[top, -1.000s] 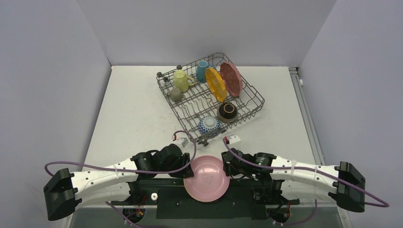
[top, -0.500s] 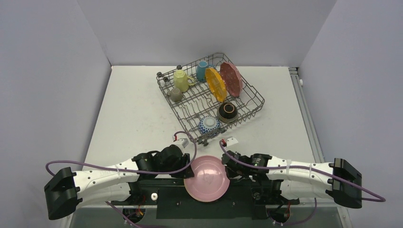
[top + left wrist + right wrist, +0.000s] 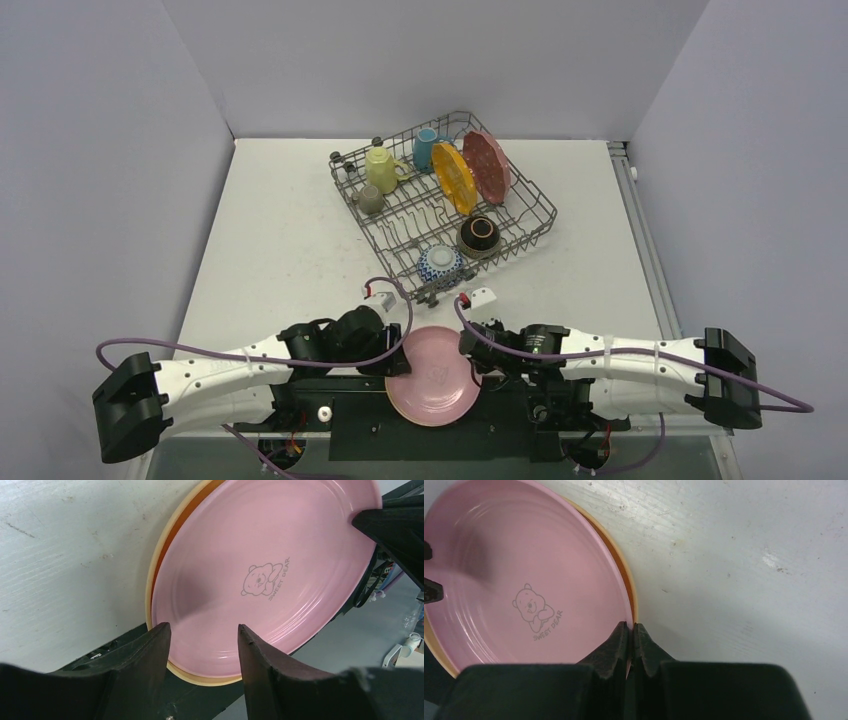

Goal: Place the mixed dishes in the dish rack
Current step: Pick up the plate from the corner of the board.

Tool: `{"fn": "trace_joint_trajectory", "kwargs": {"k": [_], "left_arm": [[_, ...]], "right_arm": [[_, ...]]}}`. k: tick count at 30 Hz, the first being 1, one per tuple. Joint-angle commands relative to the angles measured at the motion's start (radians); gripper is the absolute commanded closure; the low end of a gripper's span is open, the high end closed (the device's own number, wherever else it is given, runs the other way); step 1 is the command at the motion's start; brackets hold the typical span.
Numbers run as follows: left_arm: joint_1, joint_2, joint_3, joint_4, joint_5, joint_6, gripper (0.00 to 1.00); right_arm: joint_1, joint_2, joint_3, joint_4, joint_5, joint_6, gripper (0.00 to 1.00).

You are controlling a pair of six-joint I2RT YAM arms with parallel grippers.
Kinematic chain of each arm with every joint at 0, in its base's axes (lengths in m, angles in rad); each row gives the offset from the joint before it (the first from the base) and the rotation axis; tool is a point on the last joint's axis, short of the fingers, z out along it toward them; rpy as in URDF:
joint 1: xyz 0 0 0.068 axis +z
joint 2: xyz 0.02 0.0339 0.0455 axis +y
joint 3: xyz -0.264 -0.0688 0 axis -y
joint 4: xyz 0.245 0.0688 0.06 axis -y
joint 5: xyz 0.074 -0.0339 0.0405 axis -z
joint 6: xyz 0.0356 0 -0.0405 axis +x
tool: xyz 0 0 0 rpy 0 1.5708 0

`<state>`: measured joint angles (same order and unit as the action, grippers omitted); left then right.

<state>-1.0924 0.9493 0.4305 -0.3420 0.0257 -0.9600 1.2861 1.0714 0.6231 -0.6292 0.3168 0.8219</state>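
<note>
1. Lower left of centre, overhead view: the left gripper (image 3: 393, 357) sits at the left edge of the pink plate (image 3: 432, 377). Its fingers (image 3: 145, 660) are parted and grasp nothing.
2. Bottom centre: the pink plate, printed with a small bear, lies tipped on a tan plate (image 3: 160, 560). Both sit at the near edge of the white table (image 3: 280, 230), below the dish rack (image 3: 415, 215) in the frame.
3. Just right of it: the right gripper (image 3: 470, 350) is pinched tight on the pink plate's right rim.
4. Upper centre: the dish rack holds, left to right, an olive mug (image 3: 370, 198), a pale-yellow mug (image 3: 381, 168), a light-blue mug (image 3: 425, 148), a blue-white bowl (image 3: 440, 264), an upright orange plate (image 3: 455, 178), a dark-brown bowl (image 3: 480, 235) and a red patterned plate (image 3: 487, 165).
</note>
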Motion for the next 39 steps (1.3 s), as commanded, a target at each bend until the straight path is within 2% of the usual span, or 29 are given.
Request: {"fn": "trace_joint_trajectory", "kwargs": {"k": [1, 7, 22, 34, 39], "left_arm": [[-0.006, -0.027, 0.004, 0.012, -0.017, -0.001, 0.49], [-0.006, -0.079, 0.01, -0.008, -0.041, 0.003, 0.34], [-0.004, -0.147, 0.08, -0.067, -0.037, 0.032, 0.22], [-0.004, -0.195, 0.067, 0.013, 0.057, 0.008, 0.22], [-0.004, -0.207, 0.047, 0.076, 0.113, -0.01, 0.36]], "right_arm": [[0.035, 0.007, 0.074, -0.039, 0.102, 0.016, 1.0], [0.037, -0.065, 0.079, -0.056, 0.137, 0.032, 1.0], [0.028, -0.229, 0.092, -0.105, 0.172, 0.053, 1.0], [0.008, -0.324, 0.095, -0.099, 0.126, 0.061, 1.0], [-0.004, -0.34, 0.1, -0.096, 0.112, 0.053, 1.0]]}}
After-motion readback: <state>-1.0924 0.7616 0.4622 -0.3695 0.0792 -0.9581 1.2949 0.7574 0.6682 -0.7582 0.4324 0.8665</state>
